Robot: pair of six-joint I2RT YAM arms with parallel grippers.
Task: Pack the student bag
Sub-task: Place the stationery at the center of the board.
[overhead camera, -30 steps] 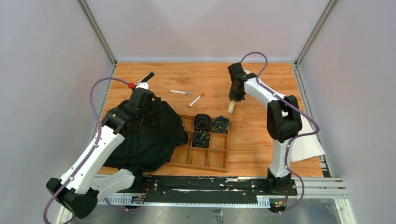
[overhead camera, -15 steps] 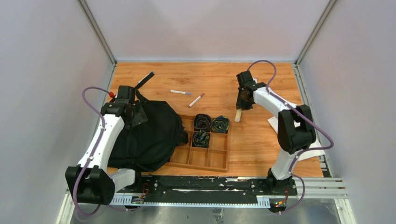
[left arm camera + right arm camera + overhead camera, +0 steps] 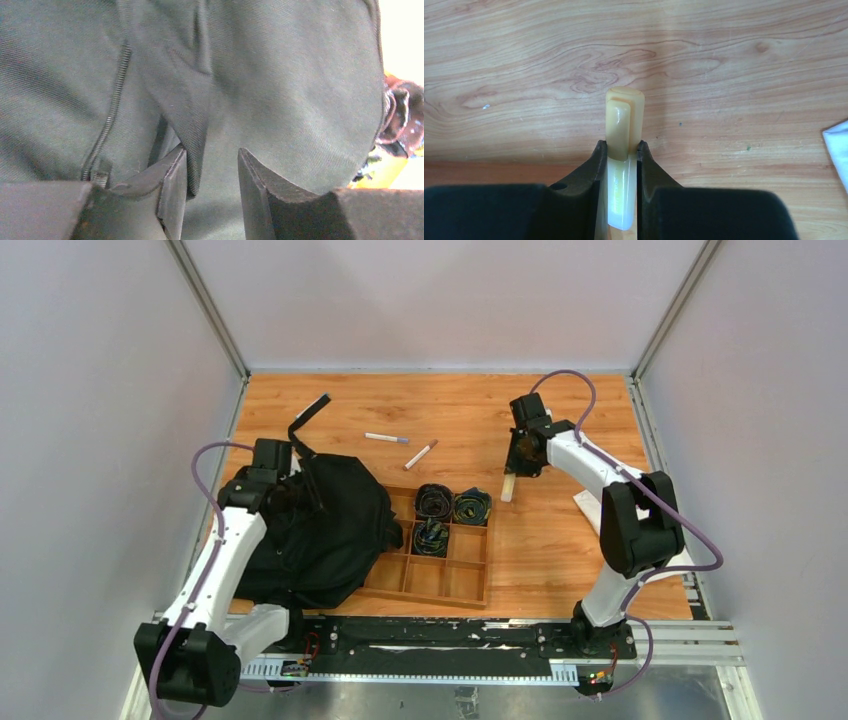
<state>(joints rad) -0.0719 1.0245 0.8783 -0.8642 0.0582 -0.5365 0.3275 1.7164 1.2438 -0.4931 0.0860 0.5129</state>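
From my end: L gripper [image 3: 212,165] sits right on the student bag [image 3: 330,540], jaws a bit apart w/ a fold of black fabric in the gap, not pinched afaict. Bag's slumped on the left side of the table [image 3: 560,540], up against the wooden tray [image 3: 440,582]. R gripper [image 3: 624,150] is clamped tight on a cream pen [image 3: 624,115] that sticks out past the fingertips over bare wood.

Built of white link shells along the left arm [image 3: 225,550] and right arm [image 3: 585,453], broken up by chunky black joint housings. Wired on the outside with one looping purple cable [image 3: 573,373] per arm. Bolted down through black bases [image 3: 190,665]. Tipped with matte black, wedge-shaped fingers [image 3: 172,192], apparently rubber-faced, though too blurred up close to confirm.
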